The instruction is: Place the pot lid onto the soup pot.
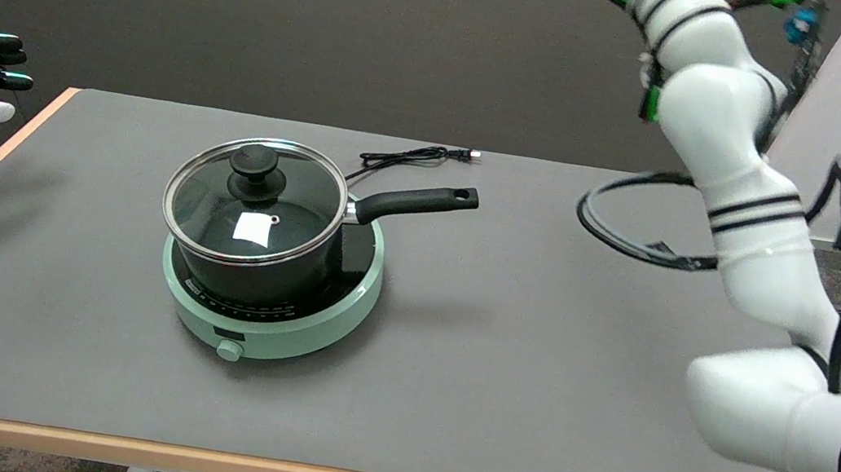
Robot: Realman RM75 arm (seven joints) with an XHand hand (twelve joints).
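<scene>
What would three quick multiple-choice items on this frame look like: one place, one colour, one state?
1. Where does the soup pot stand?
A. on the round cooktop
B. on the bare table
C. on the floor

2. What colour is the cooktop's body?
A. red
B. pale green
C. yellow

3. How is the pot lid now?
A. lying beside the pot
B. held in the air
C. resting on the pot

Answers:
1 A, the pot sits inside the cooktop's ring.
2 B, its rim and dial are pale green.
3 C, the glass lid covers the pot's mouth, knob up; the right robot hand is out of view.
</scene>
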